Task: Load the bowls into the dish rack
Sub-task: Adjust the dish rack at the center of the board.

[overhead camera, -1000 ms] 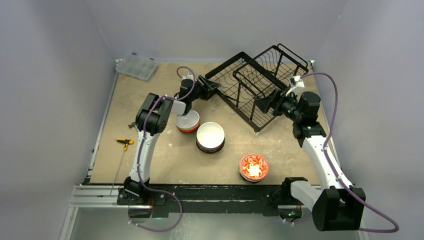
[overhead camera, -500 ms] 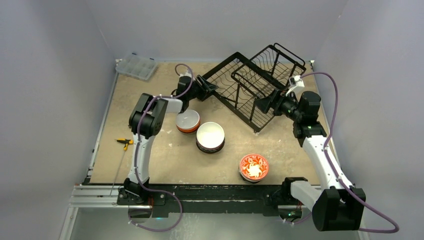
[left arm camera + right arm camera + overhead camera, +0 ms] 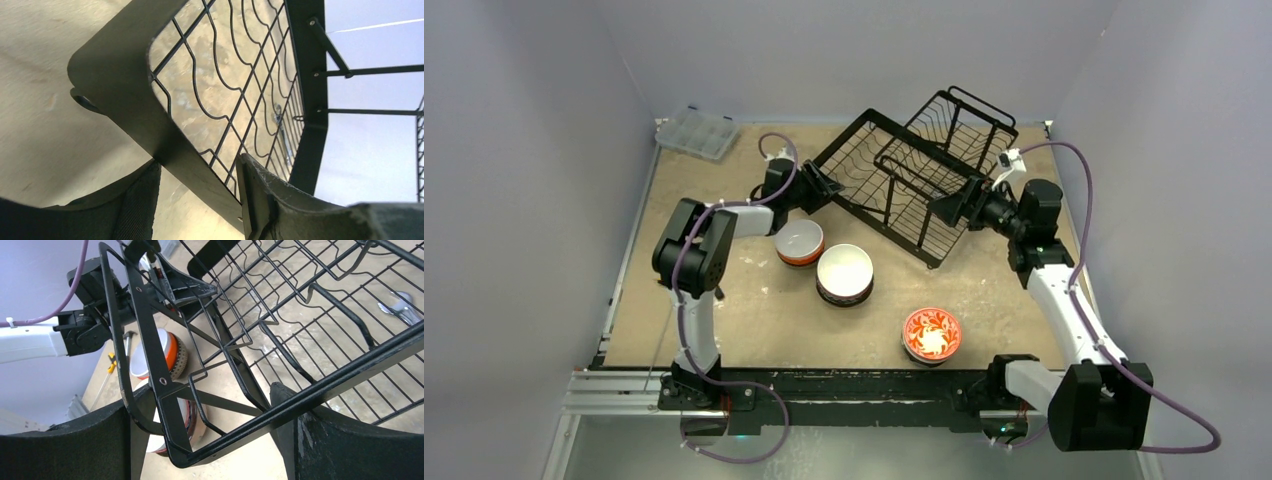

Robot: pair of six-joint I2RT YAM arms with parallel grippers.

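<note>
The black wire dish rack (image 3: 894,180) is tilted at the back of the table, held only at its left end. My left gripper (image 3: 809,190) is shut on the flat frame at the rack's left corner (image 3: 125,85), which runs between its fingers. My right gripper (image 3: 949,207) is open around the rack's near right corner (image 3: 320,385), with the bars crossing between its fingers. Three bowls stand on the table in front: an orange, white-lined bowl (image 3: 800,242), a dark stack with a white inside (image 3: 844,273) and a red floral bowl (image 3: 932,334). No bowl shows in the rack.
A clear plastic compartment box (image 3: 696,132) lies at the back left corner. A metal spoon-like piece (image 3: 400,307) lies on the table under the rack. Grey walls close in the table on three sides. A yellow-handled tool (image 3: 111,362) lies at the left.
The dish rack has shifted left and turned, and my left gripper has moved left with it, while my right gripper has stayed nearly still. The bowls have stayed in place.
</note>
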